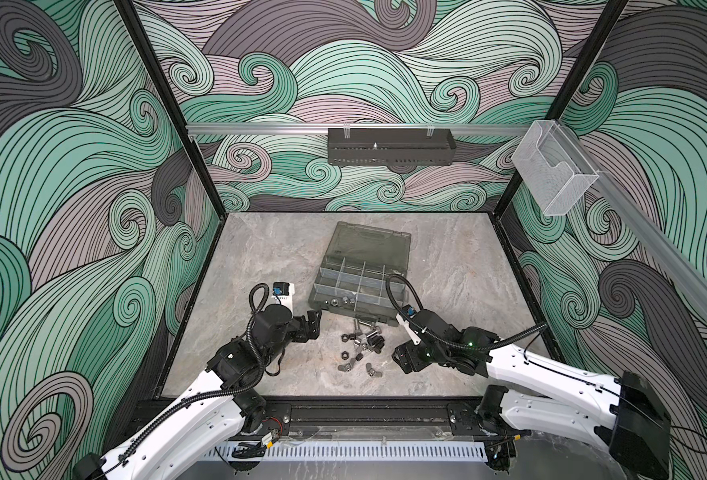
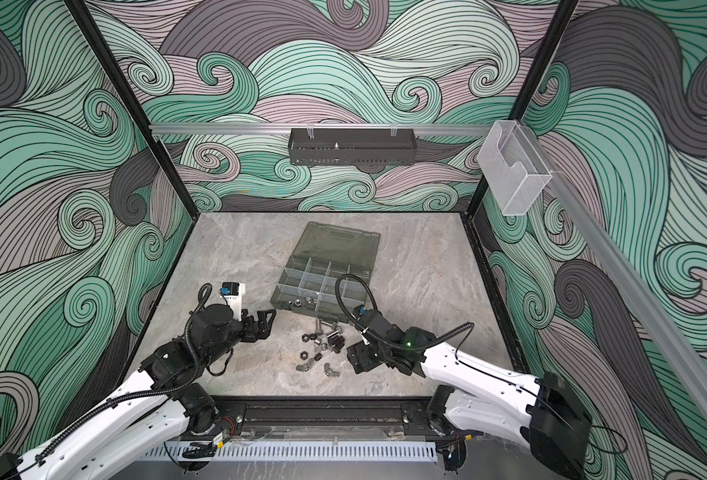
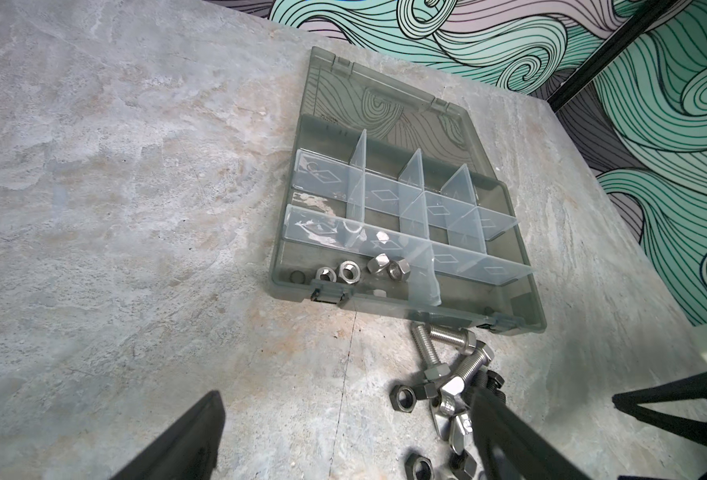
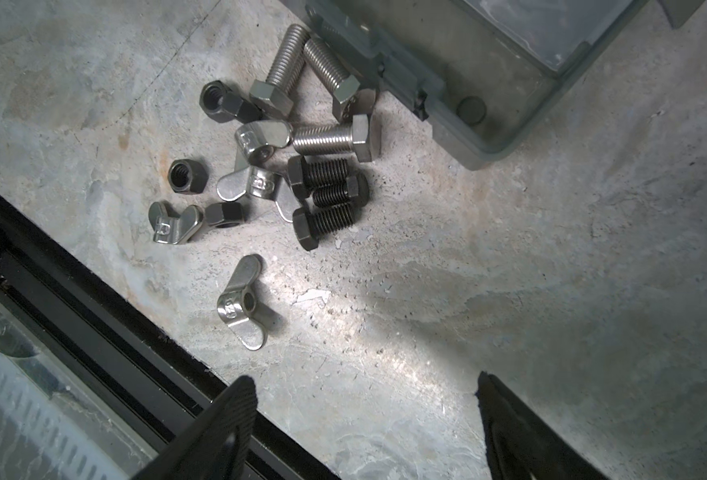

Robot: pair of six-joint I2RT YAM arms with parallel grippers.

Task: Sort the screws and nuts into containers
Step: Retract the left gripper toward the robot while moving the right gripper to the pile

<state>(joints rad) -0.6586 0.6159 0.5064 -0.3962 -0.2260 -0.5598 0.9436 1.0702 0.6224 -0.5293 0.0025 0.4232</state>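
A loose pile of screws [image 1: 369, 332] and nuts [image 1: 348, 337] lies on the stone table just in front of the smoky grey case, seen in both top views. In the right wrist view, silver screws [image 4: 330, 140], black screws [image 4: 322, 172], black hex nuts [image 4: 187, 176] and winged nuts [image 4: 240, 302] are spread out. The containers [image 3: 385, 195] are the case's cells, and one near cell holds several silver hex nuts [image 3: 347, 270]. My left gripper [image 1: 312, 322] [image 3: 345, 395] hangs open left of the pile, empty. My right gripper [image 1: 399, 356] [image 4: 363, 380] is open right of the pile, over bare table.
The case's lid [image 1: 368, 241] lies open flat behind the cells. A black perforated tray [image 1: 389, 145] hangs on the back rail and a white wire-mesh box [image 1: 553, 170] on the right rail. The black front rail [image 4: 94, 291] runs close to the pile.
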